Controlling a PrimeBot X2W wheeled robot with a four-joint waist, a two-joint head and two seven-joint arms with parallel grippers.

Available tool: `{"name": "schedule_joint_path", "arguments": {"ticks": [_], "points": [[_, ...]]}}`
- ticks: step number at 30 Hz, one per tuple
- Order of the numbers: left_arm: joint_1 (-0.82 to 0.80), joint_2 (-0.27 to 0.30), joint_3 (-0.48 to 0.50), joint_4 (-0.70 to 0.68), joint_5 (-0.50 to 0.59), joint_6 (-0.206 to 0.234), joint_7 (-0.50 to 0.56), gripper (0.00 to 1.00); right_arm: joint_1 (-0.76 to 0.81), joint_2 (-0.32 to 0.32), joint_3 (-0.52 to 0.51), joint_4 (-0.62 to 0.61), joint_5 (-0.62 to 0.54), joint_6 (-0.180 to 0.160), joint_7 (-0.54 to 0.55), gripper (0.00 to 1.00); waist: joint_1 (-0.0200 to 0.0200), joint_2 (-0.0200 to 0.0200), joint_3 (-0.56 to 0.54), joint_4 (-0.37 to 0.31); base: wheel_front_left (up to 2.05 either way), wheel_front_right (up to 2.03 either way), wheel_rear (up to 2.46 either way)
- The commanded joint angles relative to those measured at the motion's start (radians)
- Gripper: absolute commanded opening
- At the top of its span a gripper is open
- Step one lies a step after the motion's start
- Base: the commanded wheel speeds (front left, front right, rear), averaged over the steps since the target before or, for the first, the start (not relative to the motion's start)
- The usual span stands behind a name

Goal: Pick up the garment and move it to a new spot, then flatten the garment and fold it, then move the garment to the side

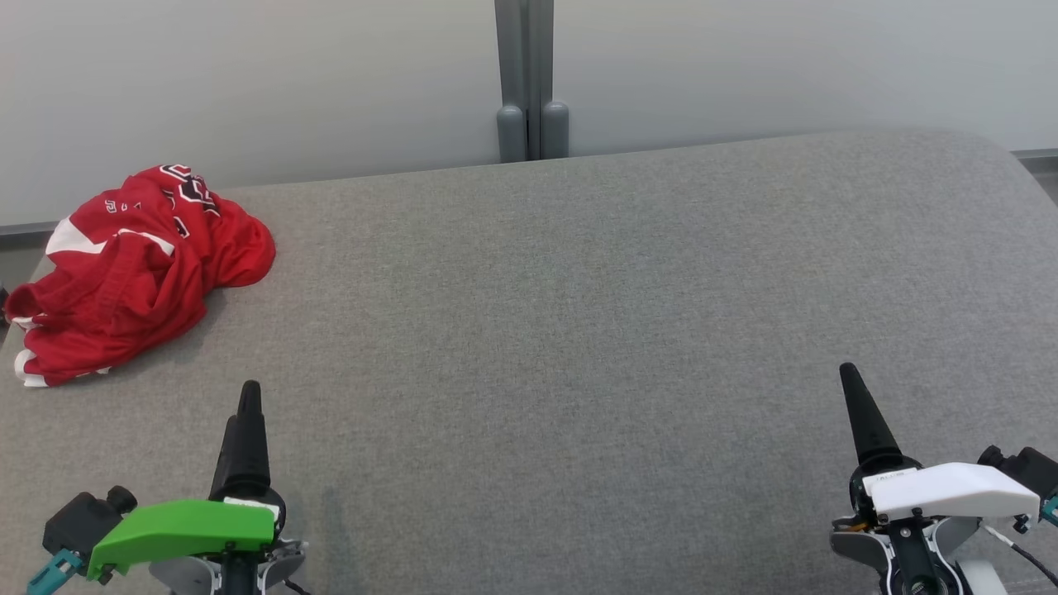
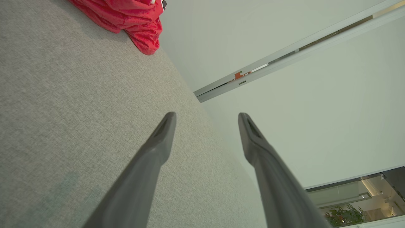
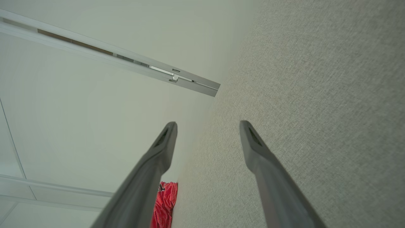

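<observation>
A wide grey fabric-covered surface [image 1: 579, 314] is seen from above, backed by a pale wall [image 1: 248, 74] with a grey vertical post [image 1: 525, 83] at its centre. A crumpled red garment [image 1: 132, 273] (white trim, dark lettering) lies heaped at the far left corner. At lower left the left gripper [image 1: 249, 397], under a green cover [image 1: 186, 529], points up. At lower right is the right gripper [image 1: 851, 382], under a white cover [image 1: 950, 489]. Neither touches the garment.

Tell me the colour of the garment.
The garment is red with white trim; the head view shows it best.
</observation>
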Motion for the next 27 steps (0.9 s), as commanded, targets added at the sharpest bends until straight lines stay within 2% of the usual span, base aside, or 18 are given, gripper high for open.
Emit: {"name": "schedule_joint_path", "arguments": {"ticks": [1,12,19,27], "points": [[0.0,0.007,-0.007,-0.022,0.047,0.008,-0.011,1.0,-0.003,-0.006,0.005,-0.025,-0.045,0.0,-0.013,1.0,0.0,0.0,0.0,0.0,0.0,0.0,0.0],[0.022,0.008,-0.041,-0.031,0.277,0.029,-0.049,1.0,0.014,-0.007,0.047,-0.052,-0.259,0.0,-0.051,1.0,0.0,0.0,0.001,0.001,0.0,0.0,0.0],[0.032,0.009,-0.063,-0.031,0.384,0.037,-0.071,1.0,0.018,-0.008,0.06,-0.057,-0.394,0.001,-0.073,1.0,0.0,0.0,0.001,0.001,0.0,0.0,0.0],[0.045,0.009,-0.07,-0.028,0.502,0.044,-0.095,1.0,0.025,-0.009,0.072,-0.064,-0.496,0.001,-0.097,1.0,0.0,0.0,0.002,0.002,0.0,0.0,0.0]]}}
